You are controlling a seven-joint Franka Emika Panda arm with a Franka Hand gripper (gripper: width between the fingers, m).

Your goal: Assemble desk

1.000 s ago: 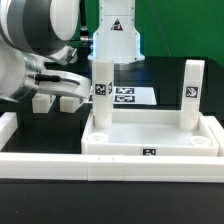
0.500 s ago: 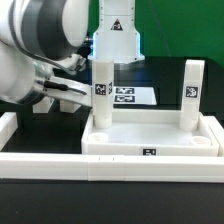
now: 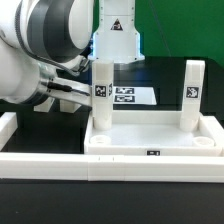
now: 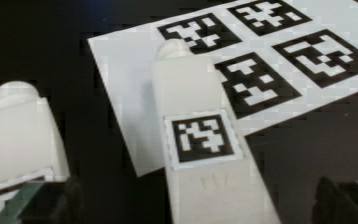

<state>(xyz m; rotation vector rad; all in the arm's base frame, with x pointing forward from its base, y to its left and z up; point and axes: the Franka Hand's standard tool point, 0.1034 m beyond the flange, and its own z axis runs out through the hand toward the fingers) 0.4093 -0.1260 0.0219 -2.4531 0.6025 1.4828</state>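
Desk (image 3: 150,133), mid-assembly: the gripper (image 4: 190,206) is holding its jaws spread astride a tagged leg (image 4: 199,140), not pinching it, at ten o'clock of the tabletop (image 3: 180,150), which is sitting at five o'clock in the exterior view. Its eleven-o'clock leg (image 3: 100,85) and one-o'clock leg (image 3: 192,88) are standing socketed while two near sockets (image 3: 101,143) are gaping, so about half is remaining. Only the wrist view is showing the jaw gap; only the exterior view, the tabletop.

leg (image 3: 100,90) and second leg (image 3: 191,92) stand in tabletop (image 3: 120,150) rear corners | marker board (image 3: 128,96) behind
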